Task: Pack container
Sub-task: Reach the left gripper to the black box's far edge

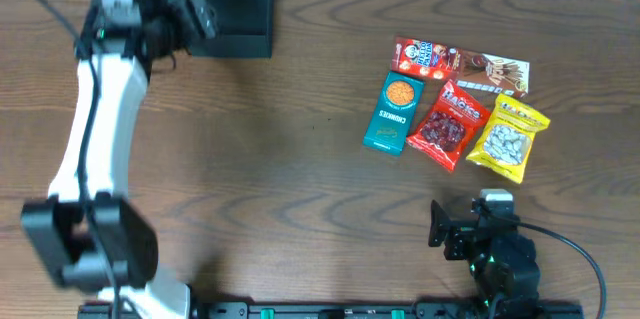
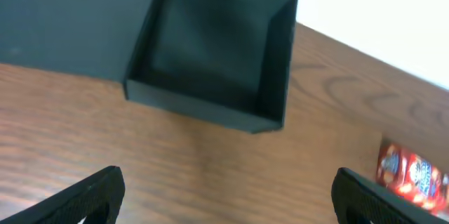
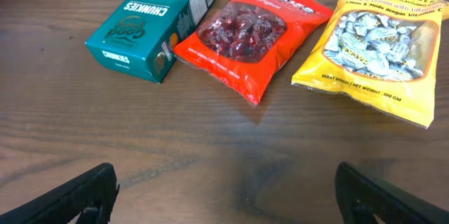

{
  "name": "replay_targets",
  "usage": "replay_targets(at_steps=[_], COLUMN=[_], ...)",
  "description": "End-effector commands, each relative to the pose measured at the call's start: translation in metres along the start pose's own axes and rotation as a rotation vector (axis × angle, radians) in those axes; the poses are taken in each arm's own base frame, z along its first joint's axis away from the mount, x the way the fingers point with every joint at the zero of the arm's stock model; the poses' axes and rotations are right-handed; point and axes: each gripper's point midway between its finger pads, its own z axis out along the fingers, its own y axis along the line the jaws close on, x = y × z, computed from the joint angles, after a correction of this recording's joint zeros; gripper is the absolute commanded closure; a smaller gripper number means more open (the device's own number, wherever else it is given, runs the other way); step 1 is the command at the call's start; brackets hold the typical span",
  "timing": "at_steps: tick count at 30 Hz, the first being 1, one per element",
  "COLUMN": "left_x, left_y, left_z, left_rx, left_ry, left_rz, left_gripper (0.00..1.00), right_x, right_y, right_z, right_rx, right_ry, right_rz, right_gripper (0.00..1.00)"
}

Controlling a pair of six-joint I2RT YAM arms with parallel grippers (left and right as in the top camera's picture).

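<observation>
The container [image 1: 240,47] is a matte black square box at the table's far left; its lid flap [image 2: 70,20] lies open to the left. In the left wrist view its near wall [image 2: 210,108] faces me and the inside looks empty. My left gripper [image 1: 200,17] is open and empty, hovering just in front of the box [image 2: 228,199]. My right gripper [image 1: 468,221] is open and empty near the front right edge [image 3: 228,196], short of the snacks.
Several snacks lie at the right: a teal cookie box [image 1: 394,111] [image 3: 151,24], a red bag [image 1: 450,124] [image 3: 249,31], a yellow bag [image 1: 508,137] [image 3: 379,41] and a red-brown packet [image 1: 460,64] [image 2: 414,175] behind them.
</observation>
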Motion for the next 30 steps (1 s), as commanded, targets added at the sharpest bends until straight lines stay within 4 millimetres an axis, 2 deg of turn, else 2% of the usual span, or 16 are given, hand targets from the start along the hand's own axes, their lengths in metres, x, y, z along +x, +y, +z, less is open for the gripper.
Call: replay_targets(at_steps=[1, 5, 8, 13, 18, 22, 30], left_x=[-0.012, -0.002, 0.005, 0.011, 0.007, 0.009, 0.035], left_y=[0.0, 0.012, 0.019, 0.02, 0.021, 0.039, 0.057], left_z=[0.024, 0.056, 0.068, 0.076, 0.077, 0.078, 0.1], left_rx=[-0.002, -0.025, -0.038, -0.039, -0.046, -0.144, -0.223], left_ry=[0.023, 0.07, 0.091, 0.113, 0.094, 0.066, 0.126], left_rz=[-0.136, -0.193, -0.199, -0.28, -0.311, -0.466, -0.657], left_gripper=[0.05, 0.05, 0.05, 0.05, 0.05, 0.04, 0.04], right_x=[0.002, 0.002, 0.002, 0.002, 0.002, 0.002, 0.002], right_y=[-0.002, -0.002, -0.002, -0.002, -0.002, -0.002, -0.002], right_z=[0.001, 0.001, 0.001, 0.001, 0.001, 0.001, 0.001], right_rx=[0.007, 0.007, 0.007, 0.007, 0.007, 0.007, 0.007], right_ry=[0.003, 0.003, 0.003, 0.003, 0.003, 0.003, 0.003], right_rz=[0.014, 0.014, 0.014, 0.014, 0.015, 0.014, 0.014], right_gripper=[0.01, 0.01, 0.01, 0.01, 0.01, 0.01, 0.01])
